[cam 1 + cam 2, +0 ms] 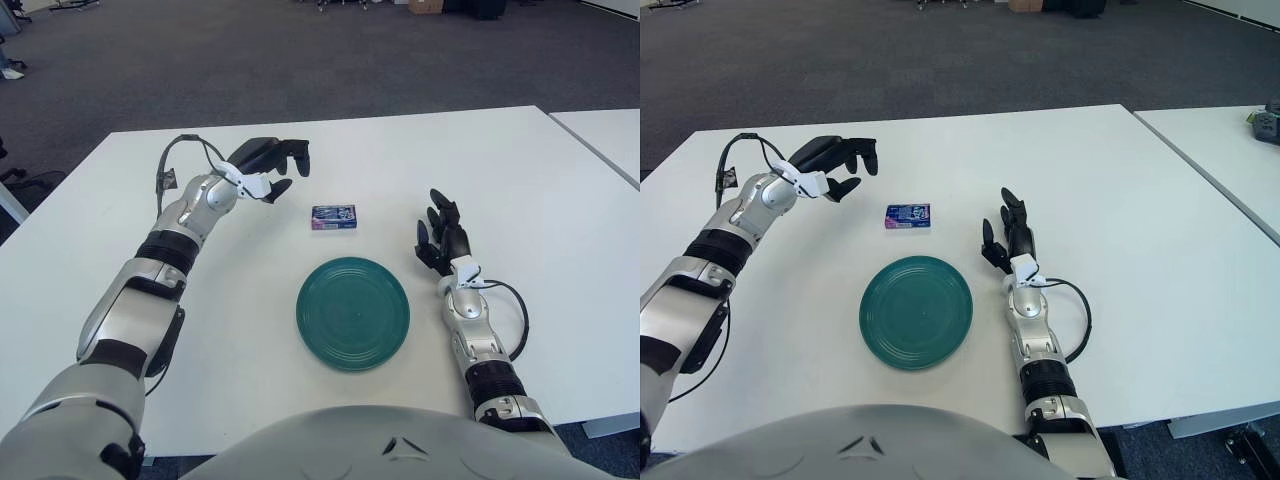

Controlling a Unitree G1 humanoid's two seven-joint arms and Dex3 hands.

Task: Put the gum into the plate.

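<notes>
Gum [333, 217] lies flat on the worktop [520, 170], beyond the plate [353, 312]. Left hand [272, 163] hovers nearby, fingers released. Right hand [441, 240], relaxed, shows right of the plate.

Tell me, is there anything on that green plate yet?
No. The plate shows only its bare green surface. The gum lies flat on the table just beyond it, apart from the rim. The left hand is open beside the gum; the right hand shows right of the plate.

gum pack [333, 217] print unreadable, no legible text
</notes>
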